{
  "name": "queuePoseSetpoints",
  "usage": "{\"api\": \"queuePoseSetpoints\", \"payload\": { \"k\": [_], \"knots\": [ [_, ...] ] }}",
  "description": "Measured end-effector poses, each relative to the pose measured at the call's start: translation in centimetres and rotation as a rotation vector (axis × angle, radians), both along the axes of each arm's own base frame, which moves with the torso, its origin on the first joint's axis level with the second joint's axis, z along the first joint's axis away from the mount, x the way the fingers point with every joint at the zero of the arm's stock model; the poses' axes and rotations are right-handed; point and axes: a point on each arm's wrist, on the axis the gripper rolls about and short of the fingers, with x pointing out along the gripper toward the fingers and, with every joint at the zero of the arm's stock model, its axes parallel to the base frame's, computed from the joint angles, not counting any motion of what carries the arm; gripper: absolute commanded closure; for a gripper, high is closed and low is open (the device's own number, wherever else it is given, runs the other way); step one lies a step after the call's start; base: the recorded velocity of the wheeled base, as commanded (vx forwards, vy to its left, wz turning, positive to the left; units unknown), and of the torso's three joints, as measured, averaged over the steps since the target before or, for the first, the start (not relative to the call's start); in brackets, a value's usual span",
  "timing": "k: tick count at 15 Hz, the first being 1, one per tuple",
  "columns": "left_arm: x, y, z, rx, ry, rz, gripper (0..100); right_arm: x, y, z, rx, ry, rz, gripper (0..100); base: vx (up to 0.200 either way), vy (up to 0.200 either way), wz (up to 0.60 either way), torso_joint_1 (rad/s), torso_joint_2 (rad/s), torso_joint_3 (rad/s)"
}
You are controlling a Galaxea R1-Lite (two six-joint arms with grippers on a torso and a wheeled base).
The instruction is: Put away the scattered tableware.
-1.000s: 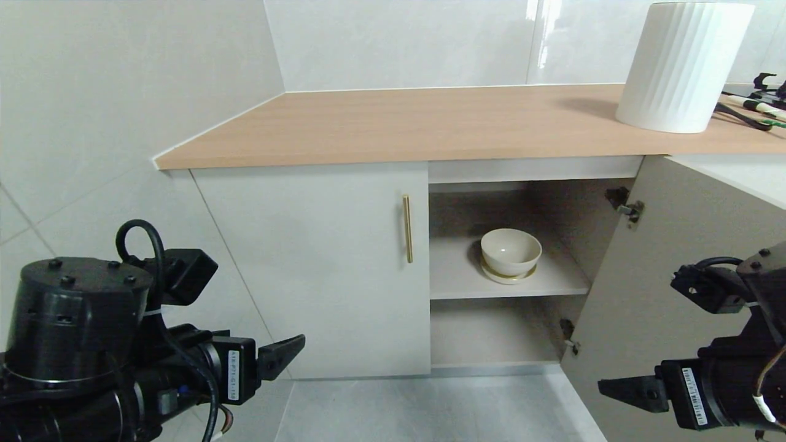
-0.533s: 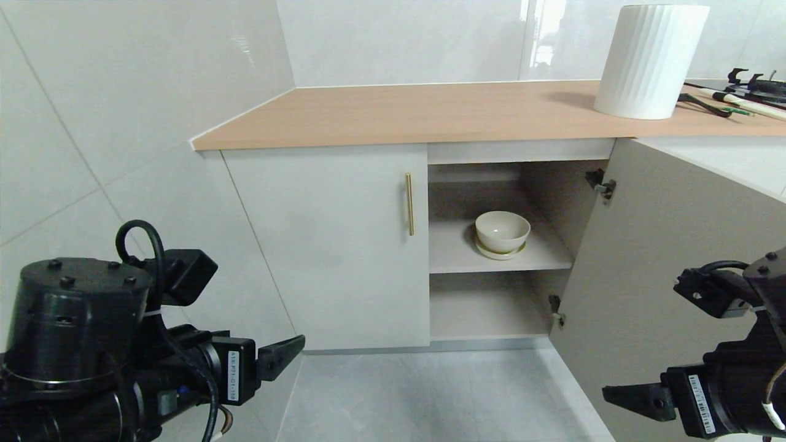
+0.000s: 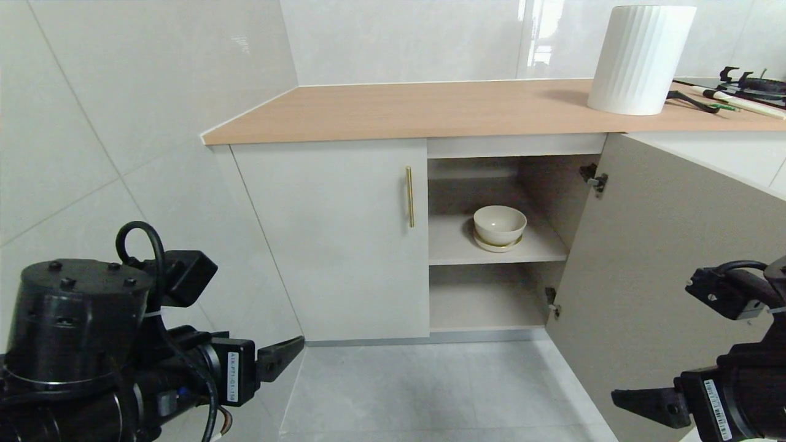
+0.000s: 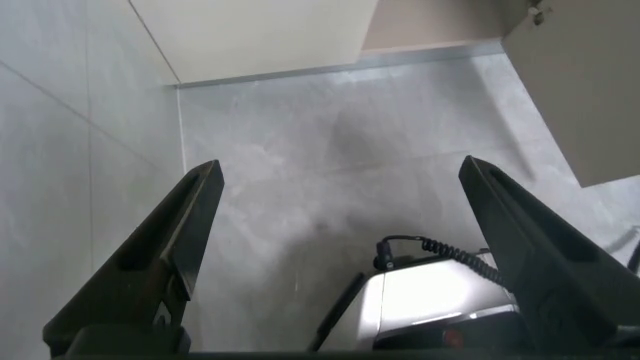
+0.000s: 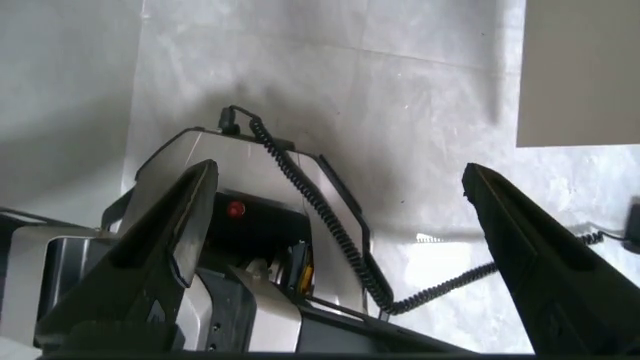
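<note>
- Two grippers wait low in front of the cupboard, and neither carries anything. The left gripper [image 4: 340,170] has its black fingers spread wide over the grey tiled floor [image 4: 330,120].
- Right of it is the closed pale-grey cupboard door [image 3: 344,239] with a slim brass bar handle [image 3: 409,196].
- Next comes the open compartment. The round cream ceramic bowl [image 3: 499,224] sits on a cream gold-rimmed saucer [image 3: 496,246] on the upper shelf [image 3: 451,245].
- Judged from this, the storing step looks done and the job is near its end. The open grey cupboard door [image 3: 645,245] is swung out to the right and has not been shut.
- The right gripper [image 5: 340,172] hangs just beside that door, fingers wide apart and empty. The likely next move is to get it behind the door's free edge and push along the hinge arc.
- Thin dark and pale utensils [image 3: 731,98] lie at the far right of the light wooden countertop [image 3: 417,110], past a tall white ribbed cylinder [image 3: 638,58]. Whether they count as tableware I cannot tell.
- The head view gives the shelf, bowl and door. The wrist views give each finger gap, which the head view leaves unsettled.
</note>
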Motion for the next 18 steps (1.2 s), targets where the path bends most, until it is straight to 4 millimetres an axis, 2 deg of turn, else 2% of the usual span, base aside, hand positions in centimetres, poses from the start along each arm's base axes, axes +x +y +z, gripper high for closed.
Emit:
{"api": "queuePoseSetpoints", "payload": {
  "k": [6, 14, 18],
  "knots": [
    [0.0, 0.0, -0.2, 0.022, 0.005, -0.01, 0, -0.4, -0.4, 0.0, -0.047, 0.019, -0.023, 0, 0.0, -0.2, 0.0, 0.005, 0.0, 0.001],
    [-0.1, 0.0, -0.3, 0.022, 0.005, -0.01, 0, -0.9, -1.3, 0.9, -0.118, 0.088, -0.064, 0, 0.0, -0.2, 0.0, 0.003, 0.0, 0.005],
    [-0.1, 0.0, -0.3, 0.023, 0.007, -0.013, 0, -0.9, -2.4, 2.1, -0.148, 0.129, -0.124, 0, 0.0, 0.0, 0.0, 0.0, 0.0, 0.0]
  ]
}}
